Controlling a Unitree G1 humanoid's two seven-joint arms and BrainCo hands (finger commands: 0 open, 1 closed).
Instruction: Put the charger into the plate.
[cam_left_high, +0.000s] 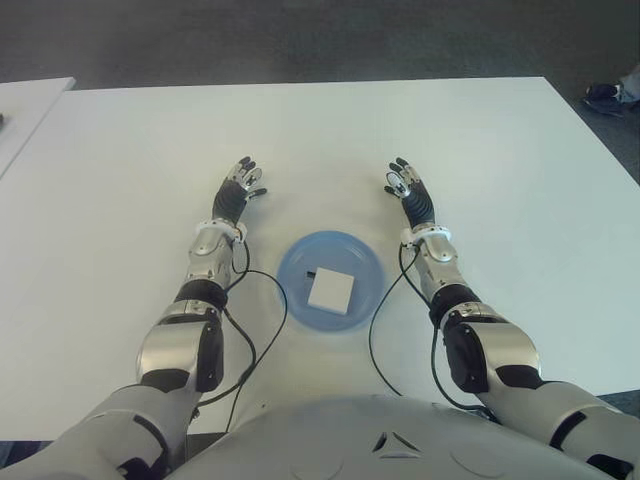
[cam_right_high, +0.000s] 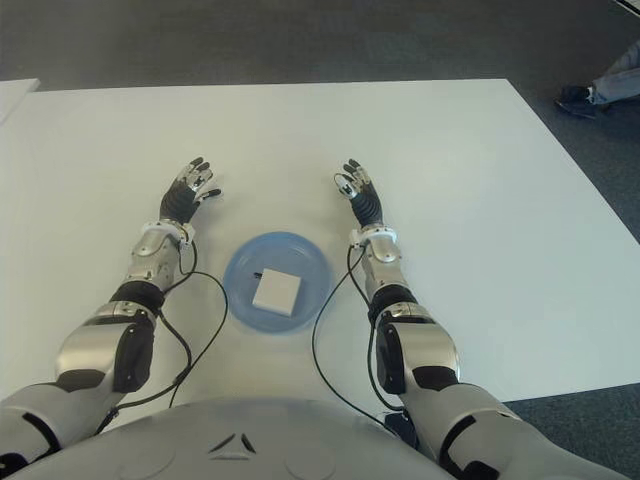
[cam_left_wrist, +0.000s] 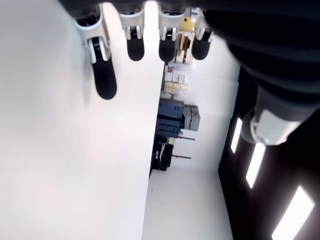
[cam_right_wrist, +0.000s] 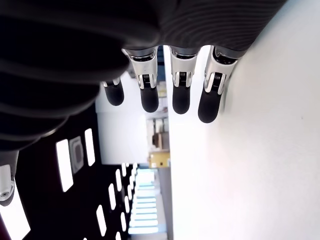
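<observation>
Two hands flank a round, shallow blue plate (cam_left_high: 292, 283) on the plain white bench (cam_left_high: 120, 170); the left hand (cam_left_high: 241, 178) shows beyond the plate and to its left, fingers (cam_left_wrist: 105, 80) stretched out straight and holding nothing; a flat, square white charger (cam_left_high: 330, 290) lies inside the plate, slightly in front of its middle; the right hand (cam_left_high: 402, 181) shows beyond the plate and to its right, fingers (cam_right_wrist: 180, 100) likewise extended and empty; both hands are well apart from the plate.
</observation>
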